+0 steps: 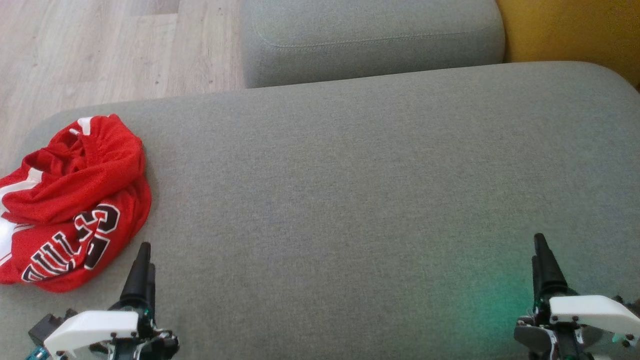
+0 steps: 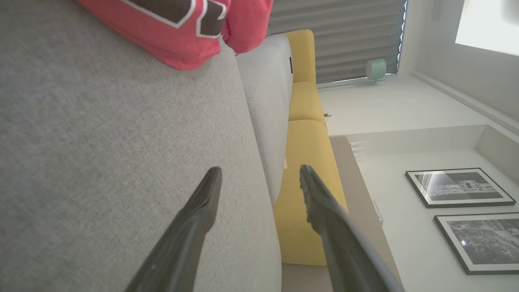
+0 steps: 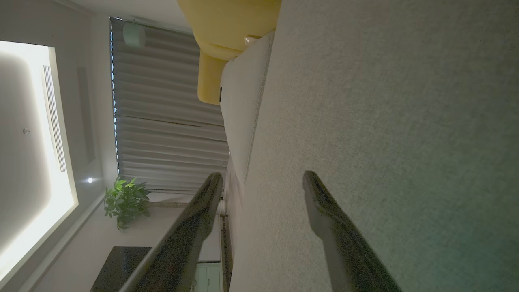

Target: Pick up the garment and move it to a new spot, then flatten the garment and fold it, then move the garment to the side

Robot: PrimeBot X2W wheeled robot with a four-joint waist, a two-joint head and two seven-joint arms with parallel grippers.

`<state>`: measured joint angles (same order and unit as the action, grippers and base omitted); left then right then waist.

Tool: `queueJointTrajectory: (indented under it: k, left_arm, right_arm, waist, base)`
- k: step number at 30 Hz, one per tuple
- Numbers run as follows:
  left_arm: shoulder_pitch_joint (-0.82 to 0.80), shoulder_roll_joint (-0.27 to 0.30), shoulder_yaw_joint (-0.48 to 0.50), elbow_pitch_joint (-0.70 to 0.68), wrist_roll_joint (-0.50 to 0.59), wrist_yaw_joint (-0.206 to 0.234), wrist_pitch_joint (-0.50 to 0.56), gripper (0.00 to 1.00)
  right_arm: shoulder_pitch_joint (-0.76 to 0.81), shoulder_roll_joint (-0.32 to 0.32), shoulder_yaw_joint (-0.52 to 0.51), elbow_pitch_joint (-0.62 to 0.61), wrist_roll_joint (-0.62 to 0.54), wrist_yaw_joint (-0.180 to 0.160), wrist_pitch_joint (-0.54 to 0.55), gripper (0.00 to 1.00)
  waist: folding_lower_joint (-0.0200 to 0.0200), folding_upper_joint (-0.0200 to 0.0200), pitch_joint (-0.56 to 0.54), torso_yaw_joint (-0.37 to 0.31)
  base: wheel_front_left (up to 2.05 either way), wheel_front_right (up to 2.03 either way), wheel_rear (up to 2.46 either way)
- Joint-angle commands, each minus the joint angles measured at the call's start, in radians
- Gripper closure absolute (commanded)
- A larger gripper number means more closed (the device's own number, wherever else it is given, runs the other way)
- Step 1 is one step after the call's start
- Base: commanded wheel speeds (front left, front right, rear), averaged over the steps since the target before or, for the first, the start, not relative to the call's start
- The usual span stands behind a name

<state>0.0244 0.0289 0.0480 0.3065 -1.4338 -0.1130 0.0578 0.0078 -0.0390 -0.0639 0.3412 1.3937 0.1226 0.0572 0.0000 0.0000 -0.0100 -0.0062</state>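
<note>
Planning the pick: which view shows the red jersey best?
The head view: the crumpled jersey lies almost whole on the cushion, far left. The left wrist view catches one edge of it, at the top. The right wrist view faces grey cushion and the room.

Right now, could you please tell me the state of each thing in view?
jersey: crumpled in a heap at the left end of the cushion, not held.
left fingers: open, empty, near the jersey, not touching it.
right fingers: open, empty, over bare cushion.
curtain: drawn.
</note>
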Motion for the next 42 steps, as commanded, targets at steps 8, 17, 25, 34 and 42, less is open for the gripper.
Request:
queueJointTrajectory:
  k: [8,17,25,34,42]
  left_arm:
    - [-0.026,0.01,-0.019,-0.076,0.154,0.018,-0.033,0.0]
    - [-0.012,0.011,-0.042,-0.111,0.281,0.043,-0.06,0.0]
    - [-0.006,0.015,-0.061,-0.138,0.387,0.061,-0.083,0.0]
    - [0.003,0.019,-0.081,-0.161,0.491,0.079,-0.106,0.0]
    - [0.01,0.024,-0.099,-0.171,0.594,0.101,-0.13,0.0]
  right_arm:
    - [-0.048,-0.01,0.059,-0.062,-0.152,0.002,-0.03,0.0]
    - [-0.051,-0.015,0.102,-0.085,-0.257,0.002,-0.057,0.0]
    - [-0.051,-0.016,0.137,-0.093,-0.355,0.003,-0.08,0.0]
    - [-0.05,-0.013,0.175,-0.106,-0.446,0.003,-0.104,0.0]
    - [-0.056,-0.012,0.201,-0.117,-0.547,0.004,-0.128,0.0]
  waist:
    - [0.0,0.0,-0.004,-0.001]
    - [0.0,0.0,-0.007,-0.001]
    - [0.0,0.0,-0.011,-0.002]
    - [0.0,0.0,-0.016,-0.004]
    - [0.0,0.0,-0.021,-0.006]
  base:
    - [0.0,0.0,0.0]
    - [0.0,0.0,0.0]
    - [0.0,0.0,0.0]
    - [0.0,0.0,0.0]
    - [0.0,0.0,0.0]
